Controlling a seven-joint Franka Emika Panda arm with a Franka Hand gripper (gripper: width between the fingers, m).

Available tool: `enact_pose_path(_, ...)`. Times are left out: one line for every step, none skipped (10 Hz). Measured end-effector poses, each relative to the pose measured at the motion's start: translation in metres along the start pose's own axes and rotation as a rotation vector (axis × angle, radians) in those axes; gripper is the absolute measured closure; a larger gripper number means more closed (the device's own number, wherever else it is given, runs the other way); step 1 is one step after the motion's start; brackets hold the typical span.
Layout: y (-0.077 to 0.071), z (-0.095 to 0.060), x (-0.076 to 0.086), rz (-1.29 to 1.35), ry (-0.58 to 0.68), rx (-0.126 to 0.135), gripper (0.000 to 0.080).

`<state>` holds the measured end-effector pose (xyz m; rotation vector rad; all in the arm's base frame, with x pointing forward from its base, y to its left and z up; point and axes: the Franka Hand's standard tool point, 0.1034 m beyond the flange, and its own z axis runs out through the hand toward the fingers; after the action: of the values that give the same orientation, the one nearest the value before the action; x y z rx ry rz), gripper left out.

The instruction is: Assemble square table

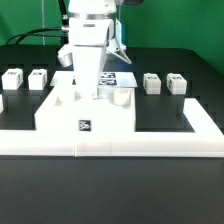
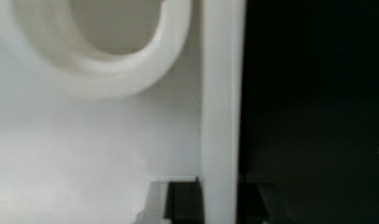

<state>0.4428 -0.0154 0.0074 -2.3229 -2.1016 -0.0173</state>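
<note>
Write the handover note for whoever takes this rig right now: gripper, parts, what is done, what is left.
Gripper: down at the far edge of the square panel. The wrist view shows the panel's edge close up, but not whether the gripper is open or shut.
Square panel: lying flat, just behind the L-shaped rail.
Legs: two on the exterior view's left, two on its right, all loose and apart from the panel.
Done: no leg fitted.
Left: all four legs.
</note>
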Motion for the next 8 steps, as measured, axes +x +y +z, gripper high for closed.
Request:
enact_pose_path(0.006,0.0,0.015,-0.033,0.012,-0.008,0.0745)
enact_pose_path(0.013,0.0,0.033,-0.063,0.027,-0.027,0.0745)
enact_pose_path(0.019,0.0,0.051,-0.09,0.037,-0.034,0.0745)
enact_pose_path(0.024,0.0,0.06,-0.101,0.04,-0.036,0.0745)
enact_pose_path(0.031,0.0,0.069,-0.091,0.043,-0.037,0.0745)
enact_pose_path(0.038,0.0,0.079,-0.077,0.049,-0.045,0.0745)
enact_pose_path(0.043,0.001,0.085,-0.07,0.05,-0.045,0.0745)
enact_pose_path(0.043,0.001,0.085,-0.068,0.042,-0.018,0.0745)
